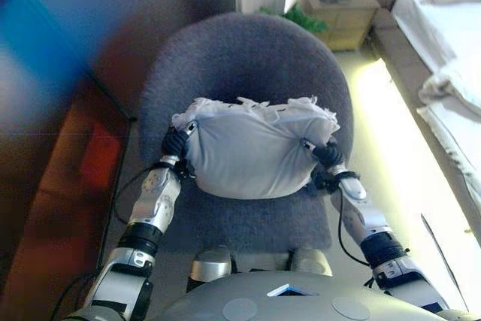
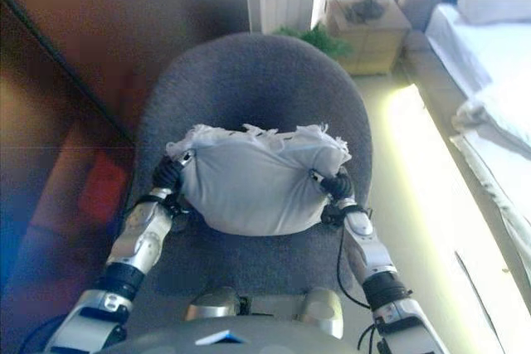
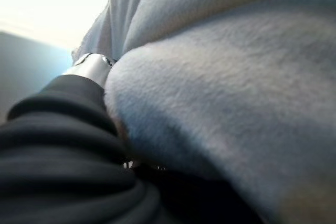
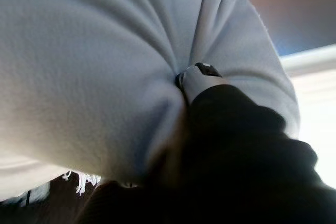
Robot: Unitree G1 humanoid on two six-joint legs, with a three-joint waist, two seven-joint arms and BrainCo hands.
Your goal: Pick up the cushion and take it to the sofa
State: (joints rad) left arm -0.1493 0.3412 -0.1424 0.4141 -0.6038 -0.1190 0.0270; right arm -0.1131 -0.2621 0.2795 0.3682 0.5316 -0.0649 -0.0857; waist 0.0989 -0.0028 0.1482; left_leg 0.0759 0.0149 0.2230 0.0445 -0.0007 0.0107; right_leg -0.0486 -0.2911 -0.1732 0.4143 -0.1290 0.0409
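A pale grey-blue cushion (image 1: 255, 148) with a white fringe along its top edge hangs between my two hands, just above a grey upholstered round-backed seat (image 1: 240, 58). My left hand (image 1: 176, 143) grips the cushion's left side, where the fabric bunches around it. My right hand (image 1: 327, 157) holds the right side. In the left wrist view the cushion (image 3: 236, 77) bulges against the left hand (image 3: 63, 129). In the right wrist view creases in the cushion (image 4: 94, 51) run into the right hand (image 4: 236, 129). Most of both hands' fingers are buried in the fabric.
A wooden nightstand (image 1: 342, 9) and a green plant (image 1: 301, 16) stand behind the seat. A bed with white bedding (image 1: 443, 28) runs along the right. Dark brown furniture (image 1: 68, 171) is close on the left. A strip of pale floor (image 1: 391, 148) lies between seat and bed.
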